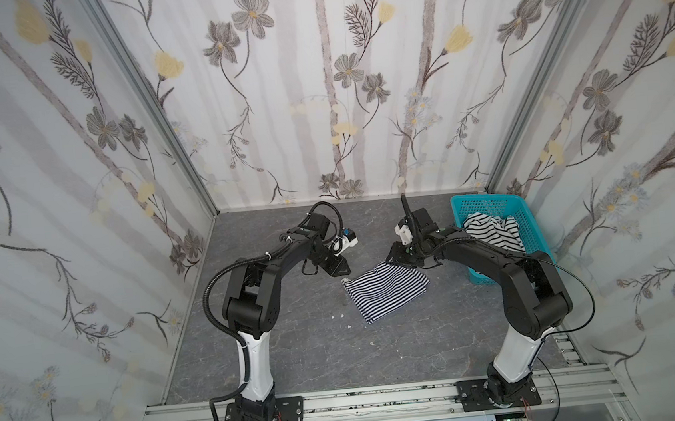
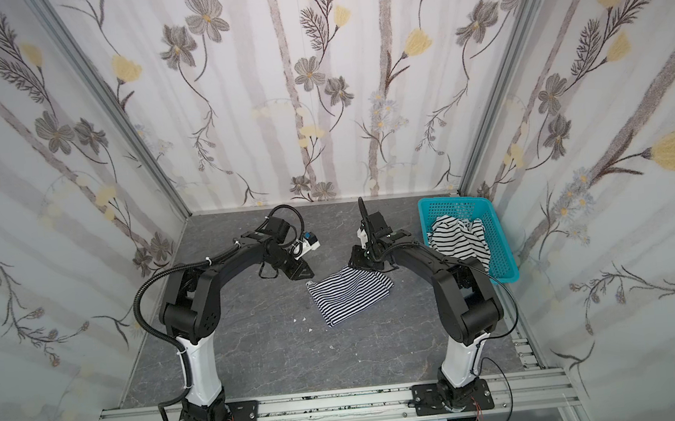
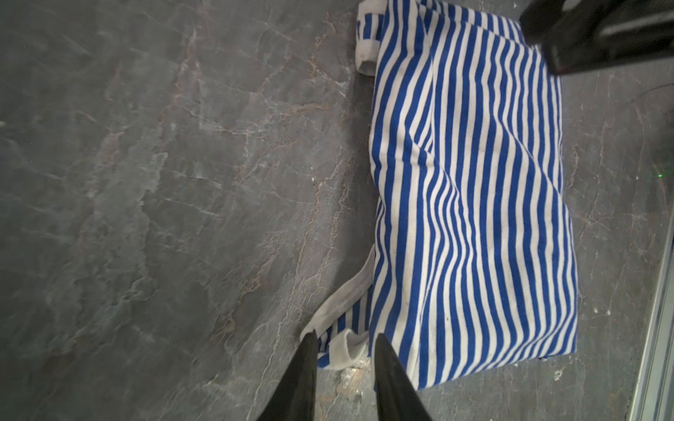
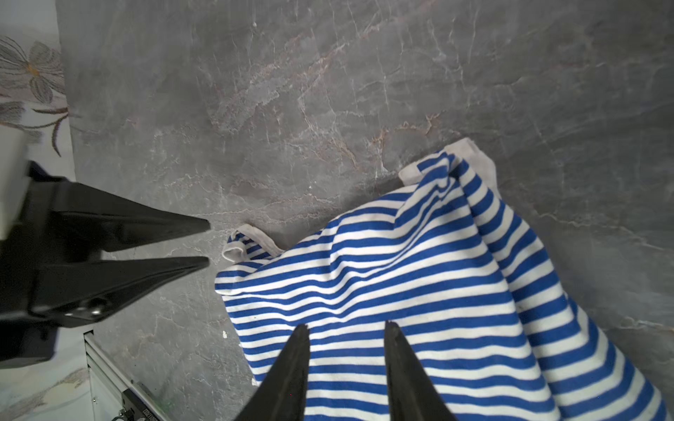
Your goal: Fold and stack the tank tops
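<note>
The finely striped tank top (image 1: 385, 295) (image 2: 349, 296) lies folded in a rough rectangle on the grey table, white-trimmed straps poking out at its far edge. Just above its far left corner hangs my left gripper (image 1: 338, 267) (image 3: 344, 337); the jaws stand slightly apart, with a white-trimmed strap (image 3: 343, 350) lying on the table below the gap. My right gripper (image 1: 394, 258) (image 4: 346, 324) hovers over the far right corner, open, nothing between its fingers. The other tank top (image 1: 494, 231) (image 2: 461, 238), white with wider black stripes, lies crumpled in the basket.
The turquoise perforated basket (image 1: 489, 202) (image 2: 452, 205) stands at the back right beside the right arm. A few small white scraps (image 1: 341, 315) lie on the table (image 1: 298, 348) near the folded top. Floral walls enclose three sides; an aluminium rail (image 1: 365, 400) runs along the front.
</note>
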Motion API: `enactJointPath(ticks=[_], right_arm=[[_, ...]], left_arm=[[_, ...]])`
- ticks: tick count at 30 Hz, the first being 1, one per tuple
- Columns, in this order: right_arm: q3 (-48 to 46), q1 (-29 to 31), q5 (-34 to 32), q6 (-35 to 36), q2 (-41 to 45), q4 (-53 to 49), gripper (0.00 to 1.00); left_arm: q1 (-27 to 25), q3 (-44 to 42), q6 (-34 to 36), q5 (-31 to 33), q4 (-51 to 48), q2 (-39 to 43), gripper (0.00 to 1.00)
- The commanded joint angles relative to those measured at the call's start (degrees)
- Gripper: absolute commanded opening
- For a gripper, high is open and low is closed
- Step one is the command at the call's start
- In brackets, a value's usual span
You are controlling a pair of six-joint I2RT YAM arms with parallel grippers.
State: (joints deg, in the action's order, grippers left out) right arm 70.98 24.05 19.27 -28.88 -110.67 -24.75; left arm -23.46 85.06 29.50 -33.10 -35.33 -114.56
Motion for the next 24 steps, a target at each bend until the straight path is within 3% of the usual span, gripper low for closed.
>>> enactJointPath(ticks=[1, 4, 11, 19, 24], right_arm=[[-0.73, 0.12, -0.90, 0.25, -0.77, 3.55, 0.25], [-0.09, 0.03, -0.55, 0.32, -2.52, 4.33, 0.18], [4.41, -0.76, 0.15, 0.06, -8.32, 4.58, 0.15], [5.75, -3.33, 0.37, -1.30, -13.60, 6.13, 0.17], [4.78, -3.72, -4.92, -1.47, -14.43, 4.41, 0.17]], left_arm=[[-0.43, -1.99, -2.75, -1.25, 1.49, 3.49, 0.29], [-2.28, -4.63, -2.90, -2.59, 1.48, 5.84, 0.28], [-7.02, -6.83, -3.87, -0.40, 2.78, 2.84, 0.26], [-7.94, -6.94, -5.77, 14.12, 5.68, -2.08, 0.26], [-7.13, -7.84, -6.33, 18.84, 6.64, -2.60, 0.25]])
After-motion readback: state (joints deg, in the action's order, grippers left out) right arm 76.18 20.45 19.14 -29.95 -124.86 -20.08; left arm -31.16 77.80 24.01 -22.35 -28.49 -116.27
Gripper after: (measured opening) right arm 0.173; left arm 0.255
